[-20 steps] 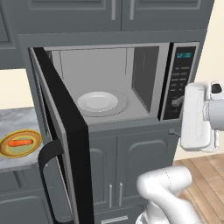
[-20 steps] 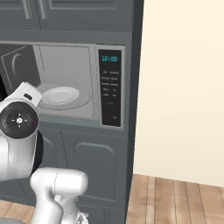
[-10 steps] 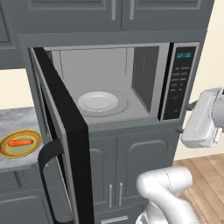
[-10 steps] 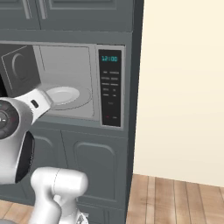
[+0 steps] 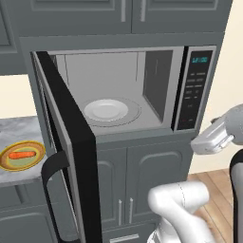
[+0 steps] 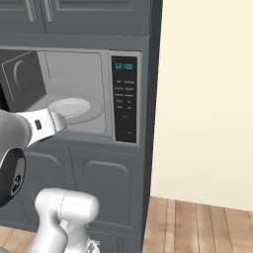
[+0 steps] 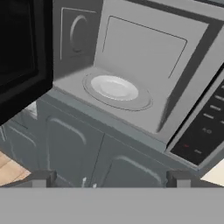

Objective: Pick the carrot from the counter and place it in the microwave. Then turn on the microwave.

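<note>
Door's open on the microwave (image 5: 142, 95), end effector (image 7: 109, 178) spread wide and empty. The carrot (image 5: 22, 154) sits on its plate (image 5: 8, 165) on the counter (image 5: 14, 130), well to the left. Best swing over and approach from above, jaws across its short width.

Dark grey cupboards (image 5: 142, 175) with small silver handles (image 5: 124, 211), more grey cupboards up top (image 6: 74, 15), plain cream wall (image 6: 207, 99), brown wood floor (image 6: 197, 225)
</note>
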